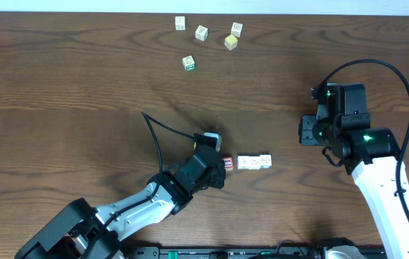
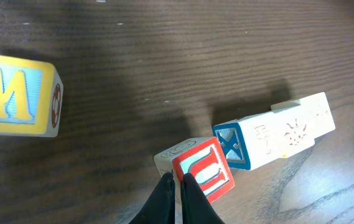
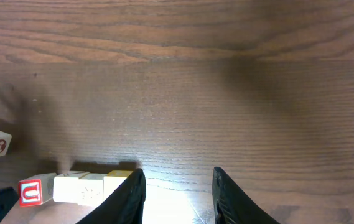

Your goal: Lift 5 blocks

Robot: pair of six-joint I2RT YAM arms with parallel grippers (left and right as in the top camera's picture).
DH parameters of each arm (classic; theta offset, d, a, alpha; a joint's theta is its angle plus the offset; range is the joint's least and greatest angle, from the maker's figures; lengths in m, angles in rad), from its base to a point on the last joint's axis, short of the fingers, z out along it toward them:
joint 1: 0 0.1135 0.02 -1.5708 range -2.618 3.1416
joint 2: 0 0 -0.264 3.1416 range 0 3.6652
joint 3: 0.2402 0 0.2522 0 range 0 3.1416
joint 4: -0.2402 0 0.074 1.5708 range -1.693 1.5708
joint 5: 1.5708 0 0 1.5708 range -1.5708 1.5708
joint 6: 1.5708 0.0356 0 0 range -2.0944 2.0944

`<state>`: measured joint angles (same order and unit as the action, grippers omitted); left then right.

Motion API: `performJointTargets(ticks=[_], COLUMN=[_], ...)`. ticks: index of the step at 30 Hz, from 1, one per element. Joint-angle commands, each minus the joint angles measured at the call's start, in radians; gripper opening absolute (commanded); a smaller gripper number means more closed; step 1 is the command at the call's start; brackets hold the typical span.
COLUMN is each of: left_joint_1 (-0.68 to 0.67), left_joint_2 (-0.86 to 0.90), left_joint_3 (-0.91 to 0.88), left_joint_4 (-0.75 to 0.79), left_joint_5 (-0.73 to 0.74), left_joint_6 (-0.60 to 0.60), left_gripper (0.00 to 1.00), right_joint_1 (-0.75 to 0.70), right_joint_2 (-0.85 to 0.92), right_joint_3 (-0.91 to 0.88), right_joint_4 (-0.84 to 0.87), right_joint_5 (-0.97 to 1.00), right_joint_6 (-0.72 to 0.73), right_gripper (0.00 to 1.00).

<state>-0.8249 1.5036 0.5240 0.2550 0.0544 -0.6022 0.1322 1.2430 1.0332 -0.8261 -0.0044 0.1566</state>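
Note:
A red-bordered block lies at the left end of a short row of whitish blocks on the table. A yellow-orange block lies apart from the row. My left gripper is shut, with its tips against the red-bordered block's near edge and nothing between the fingers. My right gripper stands open to the right of the row and holds nothing. In the right wrist view the row runs up to the left finger.
Several small cubes lie at the table's far edge, among them a pale yellow one. A green-bordered cube sits a little nearer. A black cable loops from the left arm over the table.

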Motion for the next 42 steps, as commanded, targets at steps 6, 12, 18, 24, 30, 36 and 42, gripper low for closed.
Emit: performJointTargets(ticks=[6,12,18,24,30,36,42], left_joint_1=[-0.001,-0.001,0.008,0.036,0.129,0.231,0.236], left_joint_2=[0.006,0.006,0.005,-0.03,-0.093,-0.095,-0.094], left_joint_3=[0.0,0.0,0.0,0.0,0.0,0.0,0.0], left_joint_4=[0.024,0.011,0.005,0.016,0.003,-0.037,-0.04], left_joint_5=[0.014,-0.001,-0.029,-0.037,-0.105,-0.107,-0.107], left_joint_6=[0.006,0.007,0.024,0.033,0.145,0.24,0.36], left_gripper=[0.07,0.07,0.07,0.07,0.22,0.39,0.58], right_joint_1=[-0.013,-0.013,-0.013,-0.013,-0.013,-0.013,-0.013], right_joint_2=[0.003,0.003,0.003,0.003,0.003,0.003,0.003], right_joint_3=[0.018,0.018,0.018,0.018,0.018,0.018,0.018], right_joint_4=[-0.001,-0.002,-0.003,-0.003,-0.003,-0.003,-0.004], right_joint_5=[-0.004,-0.005,-0.005,-0.005,-0.004,-0.004,-0.004], right_joint_6=[0.015,0.015,0.015,0.015,0.015,0.015,0.014], right_gripper=[0.33,0.33,0.33,0.33,0.33,0.34,0.35])
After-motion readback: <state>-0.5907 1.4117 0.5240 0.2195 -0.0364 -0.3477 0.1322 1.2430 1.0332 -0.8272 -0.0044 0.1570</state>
